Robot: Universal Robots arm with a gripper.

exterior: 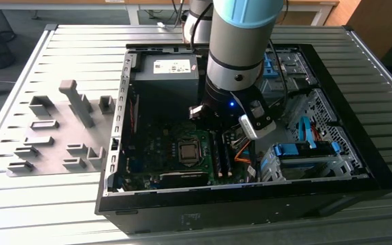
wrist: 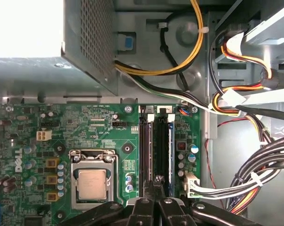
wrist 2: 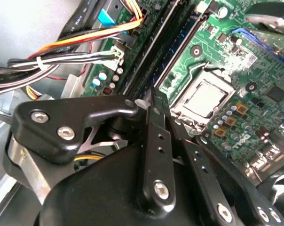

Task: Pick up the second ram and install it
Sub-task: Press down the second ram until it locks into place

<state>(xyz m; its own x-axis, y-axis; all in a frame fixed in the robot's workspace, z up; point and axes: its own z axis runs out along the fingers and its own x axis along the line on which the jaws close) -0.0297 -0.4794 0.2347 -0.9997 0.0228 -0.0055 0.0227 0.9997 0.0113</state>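
The tool [wrist: 157, 188] hangs inside the open computer case [exterior: 359, 168] on the table [exterior: 80, 46], fingers drawn narrow with nothing between them, right over the memory slots beside the processor socket [wrist: 92, 184]. The second ram [wrist: 170, 153] sits upright in its slot on the motherboard [wrist: 99, 132].

An open black computer case [exterior: 332, 168] lies on a slatted metal table [exterior: 80, 41]; inside it a green motherboard [wrist: 85, 136] carries a bare silver processor [wrist: 92, 184] in its socket; a grey power supply [exterior: 169, 71] sits at the case's far end; bundled yellow, orange and black cables [wrist: 255, 183] run along one side; a blue drive bracket [exterior: 305, 150] stands towards the exterior view's right; grey plastic holder blocks [exterior: 59, 132] rest on the table beside the case.
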